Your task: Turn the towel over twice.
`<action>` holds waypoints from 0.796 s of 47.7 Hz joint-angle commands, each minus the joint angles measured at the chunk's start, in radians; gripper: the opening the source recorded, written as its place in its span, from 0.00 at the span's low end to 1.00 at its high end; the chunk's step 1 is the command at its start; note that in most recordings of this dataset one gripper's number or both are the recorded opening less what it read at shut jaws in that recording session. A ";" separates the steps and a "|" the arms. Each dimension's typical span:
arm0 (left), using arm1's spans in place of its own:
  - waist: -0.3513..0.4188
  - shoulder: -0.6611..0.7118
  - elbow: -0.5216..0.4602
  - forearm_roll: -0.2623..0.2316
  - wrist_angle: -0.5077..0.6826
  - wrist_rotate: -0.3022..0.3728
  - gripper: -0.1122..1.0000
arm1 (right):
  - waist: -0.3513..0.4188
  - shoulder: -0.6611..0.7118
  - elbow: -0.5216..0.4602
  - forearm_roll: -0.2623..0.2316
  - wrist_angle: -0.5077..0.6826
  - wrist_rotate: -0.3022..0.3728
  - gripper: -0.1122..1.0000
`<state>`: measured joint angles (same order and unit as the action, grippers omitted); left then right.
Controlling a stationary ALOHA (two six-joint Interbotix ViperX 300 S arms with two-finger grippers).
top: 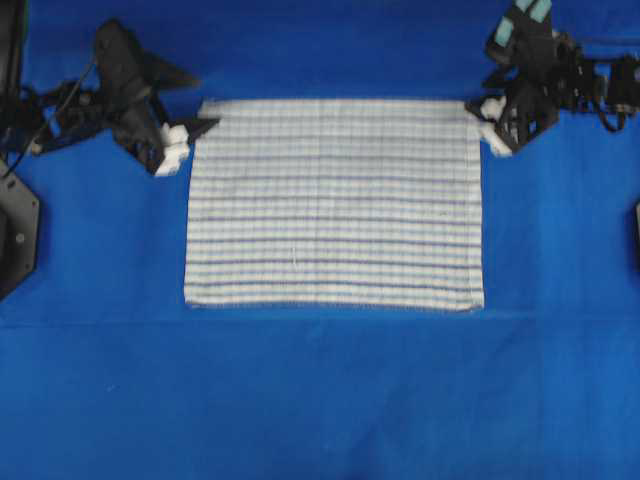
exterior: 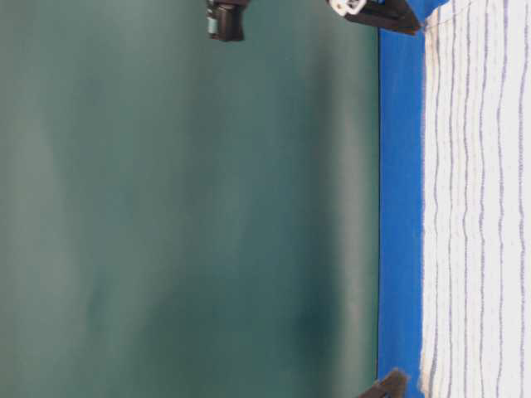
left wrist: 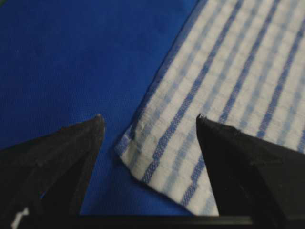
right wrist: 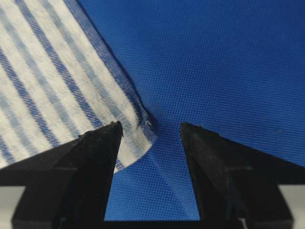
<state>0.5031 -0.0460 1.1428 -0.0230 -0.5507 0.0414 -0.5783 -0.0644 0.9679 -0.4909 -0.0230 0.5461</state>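
Note:
The towel [top: 333, 205], white with blue stripes, lies flat and spread out on the blue table cover [top: 320, 400]. My left gripper [top: 196, 133] is at the towel's far left corner, open; in the left wrist view the corner [left wrist: 157, 157] lies between the two black fingers [left wrist: 71, 152], untouched. My right gripper [top: 482, 112] is at the far right corner, open too. There, the corner tip [right wrist: 138, 133] sits between the spread jaws beside the left finger [right wrist: 95, 157]. The towel's striped edge [exterior: 473, 207] also appears in the table-level view.
Blue table cover surrounds the towel, with a wide bare stretch in front of its near hem [top: 333, 306]. Black arm bases stand at the left edge [top: 15, 230] and the right edge [top: 600, 85]. A dark green wall [exterior: 182, 207] rises behind the table.

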 commanded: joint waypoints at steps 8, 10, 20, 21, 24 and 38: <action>0.029 0.098 -0.041 0.000 -0.023 0.003 0.76 | -0.012 0.031 -0.020 -0.003 -0.051 -0.005 0.65; 0.032 0.107 -0.046 0.000 -0.023 0.002 0.76 | -0.012 0.035 -0.020 -0.003 -0.054 -0.003 0.65; 0.038 0.135 -0.063 0.000 -0.015 0.003 0.72 | -0.014 0.064 -0.020 -0.003 -0.054 -0.005 0.57; 0.038 0.137 -0.063 -0.002 -0.014 0.005 0.70 | -0.014 0.067 -0.020 -0.003 -0.054 -0.005 0.55; 0.041 0.143 -0.064 0.000 -0.006 0.005 0.62 | -0.014 0.071 -0.018 -0.003 -0.054 -0.009 0.46; 0.038 0.160 -0.060 0.000 0.031 0.005 0.13 | -0.012 0.067 -0.014 -0.003 -0.054 -0.009 0.14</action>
<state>0.5400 0.1197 1.0845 -0.0230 -0.5292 0.0460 -0.5875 0.0123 0.9618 -0.4924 -0.0752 0.5384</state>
